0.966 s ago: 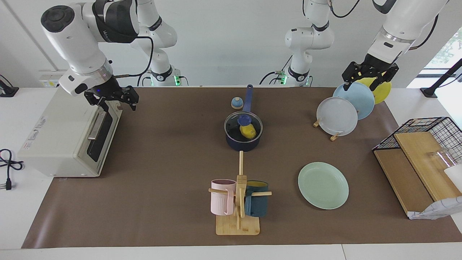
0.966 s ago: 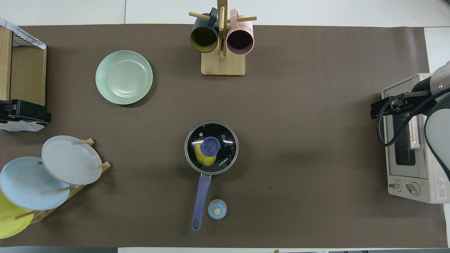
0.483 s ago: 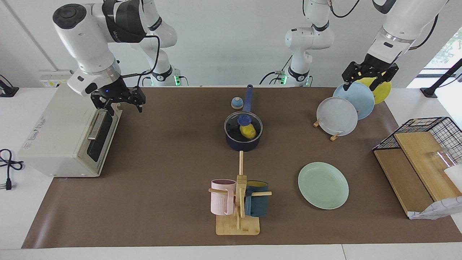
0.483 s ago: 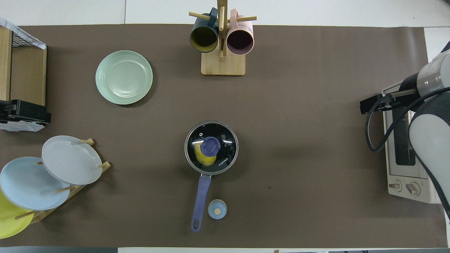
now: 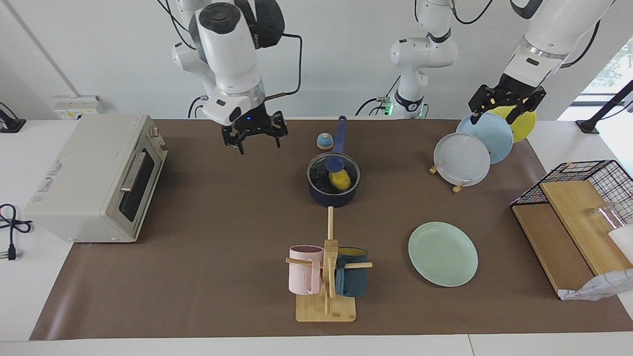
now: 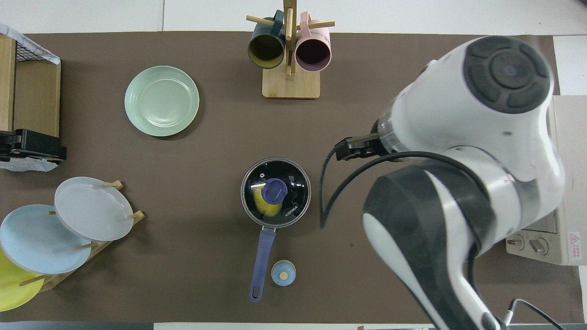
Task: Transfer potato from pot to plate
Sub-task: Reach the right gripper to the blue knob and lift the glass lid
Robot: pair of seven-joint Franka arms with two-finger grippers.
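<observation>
The potato (image 5: 340,180) lay inside the pot (image 5: 334,196), under a glass lid (image 6: 293,179) with a blue knob that closed the pot. The pot stood near the middle of the table (image 5: 222,217), its long handle (image 6: 260,266) pointing toward the robots. A small blue knob-like cap (image 6: 283,273) sat just beside the handle, nearer to the robots than the pot.

The plate (image 5: 443,253) lay flat on the table, bare, farther from the robots than the pot and toward the left arm's end. A mug stand (image 5: 327,277) with a pink mug (image 5: 304,269) and a teal mug (image 5: 352,278) stood farther from the robots than the pot, roughly in line with it.

The right gripper (image 5: 257,141) hung in the air over the table between the pot and the toaster oven (image 5: 94,178), nearer to the pot, released and holding nothing. In the overhead view the right arm covered much of the table at that end, and the gripper itself stuck out from beneath it.

The left gripper (image 5: 504,110) hovered beside the plate rack (image 5: 457,187) at the left arm's end of the pot, its fingers spread and holding nothing, clear of the light blue plate (image 5: 487,136) and the yellow plate (image 5: 524,123). A grey plate (image 5: 461,159) stood in the same rack. A wire basket (image 5: 583,173) with wooden boards sat at the table's edge by the rack.
</observation>
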